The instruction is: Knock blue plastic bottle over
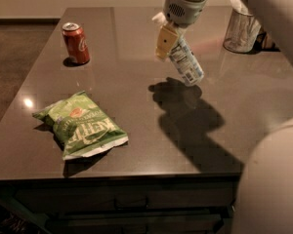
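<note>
The gripper (166,41) hangs over the far middle of the dark table (136,89), right at the top of the blue plastic bottle (186,65), and it is holding the bottle. The bottle leans far over, with its bottom end low and to the right, above its own shadow. A red can (76,43) stands far off to the left, and a green chip bag (80,125) lies near the front.
</note>
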Available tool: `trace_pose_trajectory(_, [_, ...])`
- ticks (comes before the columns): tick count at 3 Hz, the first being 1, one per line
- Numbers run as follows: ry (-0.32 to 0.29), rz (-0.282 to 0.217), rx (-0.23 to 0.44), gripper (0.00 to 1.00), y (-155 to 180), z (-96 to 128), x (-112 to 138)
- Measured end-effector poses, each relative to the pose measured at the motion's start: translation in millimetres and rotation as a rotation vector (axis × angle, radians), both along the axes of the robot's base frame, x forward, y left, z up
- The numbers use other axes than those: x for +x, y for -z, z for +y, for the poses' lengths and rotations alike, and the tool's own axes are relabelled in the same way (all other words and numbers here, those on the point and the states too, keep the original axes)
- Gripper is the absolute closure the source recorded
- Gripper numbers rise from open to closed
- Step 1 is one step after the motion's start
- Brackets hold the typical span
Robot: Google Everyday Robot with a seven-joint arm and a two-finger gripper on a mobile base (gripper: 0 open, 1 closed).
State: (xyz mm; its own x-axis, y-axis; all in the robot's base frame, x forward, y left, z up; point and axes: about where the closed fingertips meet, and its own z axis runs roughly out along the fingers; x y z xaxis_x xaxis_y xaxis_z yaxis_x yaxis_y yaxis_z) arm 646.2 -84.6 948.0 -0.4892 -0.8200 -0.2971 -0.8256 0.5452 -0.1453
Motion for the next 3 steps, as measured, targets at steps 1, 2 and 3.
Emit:
trace_pose_trajectory(1, [-0.008, 0.061, -0.078, 0.81, 18.4, -6.2, 4.0])
trace_pose_trajectory(2, [-0.024, 0.092, -0.135, 0.58, 30.1, -5.1, 9.3])
trace_pose_trajectory(3, [-0.042, 0.111, -0.164, 0.35, 40.9, -1.1, 13.2])
